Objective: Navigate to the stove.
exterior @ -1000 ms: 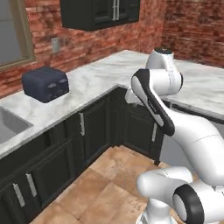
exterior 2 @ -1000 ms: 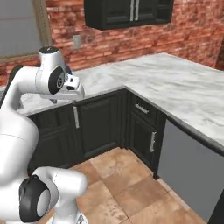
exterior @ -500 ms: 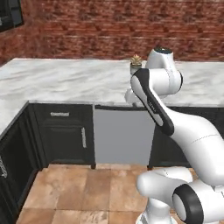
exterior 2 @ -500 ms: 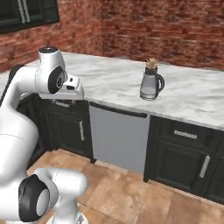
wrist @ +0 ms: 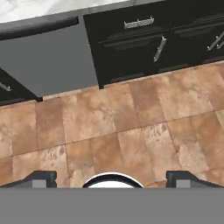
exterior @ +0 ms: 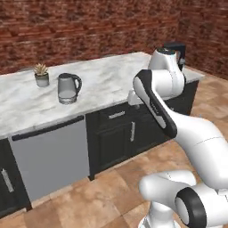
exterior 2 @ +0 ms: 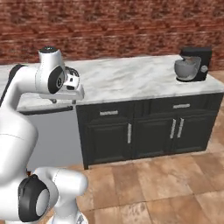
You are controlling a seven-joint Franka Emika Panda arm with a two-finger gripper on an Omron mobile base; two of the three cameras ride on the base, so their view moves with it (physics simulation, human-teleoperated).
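The stove is out of view. My gripper hangs folded in front of the arm, above the floor and just short of the marble counter. In the hand view the gripper is open, its two dark fingertips far apart with nothing between them. It looks down at the brown tiled floor and the black cabinet fronts.
A steel kettle and a small potted plant stand on the counter above a grey dishwasher. A dark stand mixer sits at the counter's right end. Black drawers and doors run below. A brick wall is behind.
The whole scene has swept sideways as the base moved: the corner counter with toaster and sink is gone, the kettle has slid left, and the stand mixer has come in. The arm's pose is unchanged.
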